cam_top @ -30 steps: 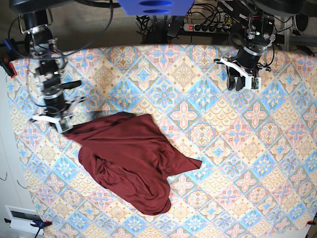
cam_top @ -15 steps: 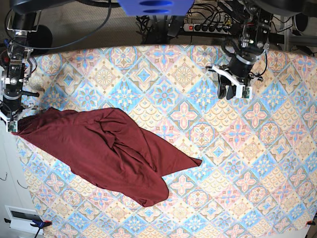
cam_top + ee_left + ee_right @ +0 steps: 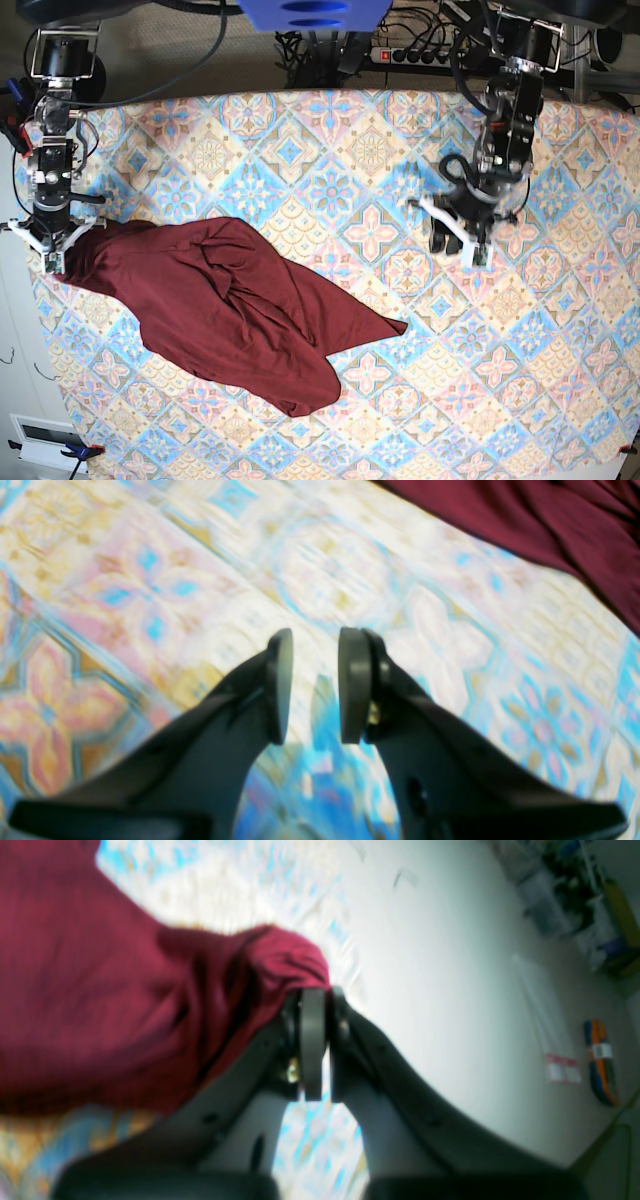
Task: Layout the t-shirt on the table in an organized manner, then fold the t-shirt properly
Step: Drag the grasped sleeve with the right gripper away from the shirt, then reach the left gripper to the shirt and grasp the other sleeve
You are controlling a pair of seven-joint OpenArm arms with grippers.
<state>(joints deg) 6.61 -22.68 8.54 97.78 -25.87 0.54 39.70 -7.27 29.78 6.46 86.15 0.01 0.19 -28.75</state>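
Your right gripper (image 3: 52, 262) is clamped on a bunched corner of the t-shirt (image 3: 230, 310) at the table's (image 3: 560, 330) left edge (fabric pokes out above the closed pads). The shirt lies crumpled across the left half, trailing right. Your left gripper (image 3: 455, 243) hovers over bare cloth, fingers (image 3: 277, 680) parted, holding nothing.

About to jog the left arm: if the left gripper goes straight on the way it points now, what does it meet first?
Most likely the bare table. The left gripper is open, empty and pointing down at the patterned cloth, with nothing between its fingers. The t-shirt lies off to the side. Blur leaves the height unclear.
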